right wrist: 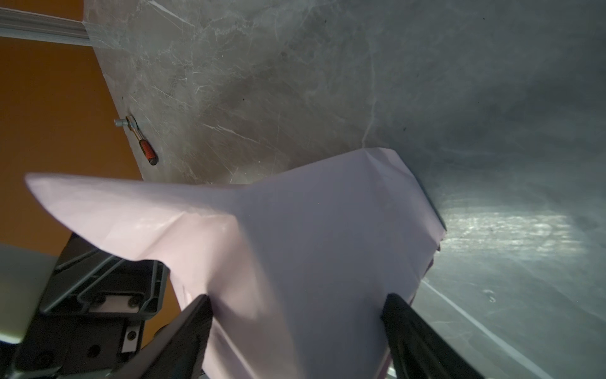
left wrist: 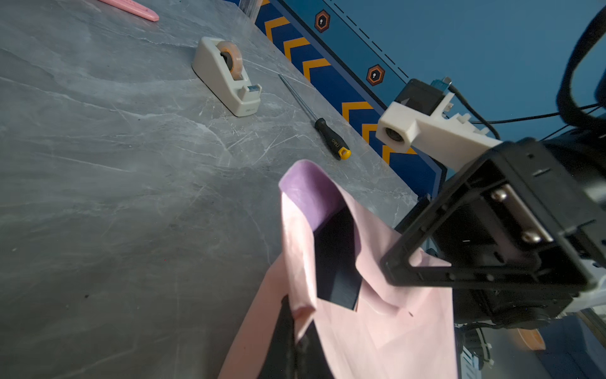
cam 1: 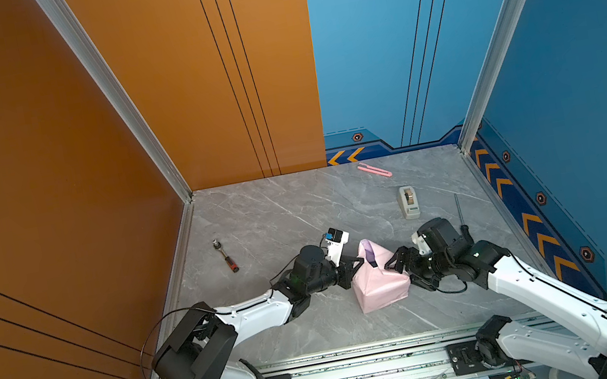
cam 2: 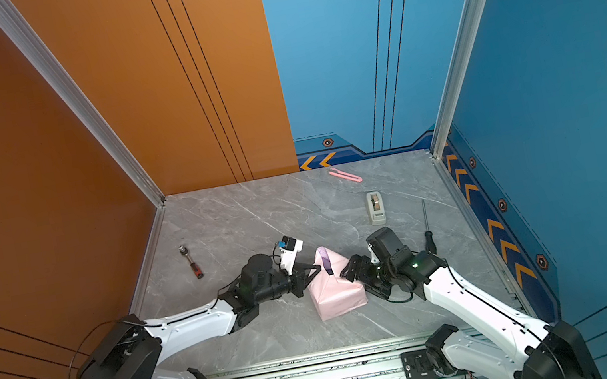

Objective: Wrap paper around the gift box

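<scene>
**The gift box, nearly covered in the paper, sits between both grippers at the front middle of the table.**

In both top views the paper (cam 1: 380,284) (cam 2: 337,296) shows its pale pink side around the gift box (left wrist: 334,262), of which only a dark navy strip is bare under a raised flap with a lilac inside. The left gripper (cam 1: 352,270) is at the package's left side, jaws closed and pinching a fold of paper in the left wrist view (left wrist: 296,328). The right gripper (cam 1: 403,272) is at the right end, jaws spread wide with the wrapped corner between them (right wrist: 301,328). It cannot be told whether they touch the paper. A tape dispenser (cam 1: 408,201), a pink cutter (cam 1: 374,169), a screwdriver (cam 1: 461,217) and a ratchet wrench (cam 1: 225,255) lie well apart on the grey marble table (cam 1: 276,212).
</scene>
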`<state>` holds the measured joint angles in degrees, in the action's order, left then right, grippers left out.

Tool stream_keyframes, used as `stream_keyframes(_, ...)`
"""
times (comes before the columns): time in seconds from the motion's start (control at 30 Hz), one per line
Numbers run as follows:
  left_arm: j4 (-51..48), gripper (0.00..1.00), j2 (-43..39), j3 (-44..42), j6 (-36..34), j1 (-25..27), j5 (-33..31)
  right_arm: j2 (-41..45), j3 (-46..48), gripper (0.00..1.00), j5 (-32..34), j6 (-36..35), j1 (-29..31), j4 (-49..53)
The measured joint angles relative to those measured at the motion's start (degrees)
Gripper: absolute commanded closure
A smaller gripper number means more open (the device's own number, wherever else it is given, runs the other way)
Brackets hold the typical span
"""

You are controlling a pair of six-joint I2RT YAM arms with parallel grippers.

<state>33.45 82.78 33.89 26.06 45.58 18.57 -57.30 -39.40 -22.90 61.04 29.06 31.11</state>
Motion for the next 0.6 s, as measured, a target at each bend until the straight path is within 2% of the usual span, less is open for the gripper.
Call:
stream_keyframes(0.23, -0.33, 1.0, -3.08, -2.19, 0.15, 2.19, -5.75, -0.57, -1.44, 0.12, -1.16, 1.53, -1.53, 2.71)
stream_keyframes(0.4, -3.06, 1.0, -6.19, -2.38, -0.76, 4.0, -11.39, -4.79, -6.71, 0.11, -1.07, 0.0, -0.35, 6.84)
stream_keyframes(0.6, -5.42, 1.0, -8.66, -2.56, -2.16, 5.77, -17.64, -5.35, -7.43, 0.11, -0.9, -0.13, -0.02, 8.74)
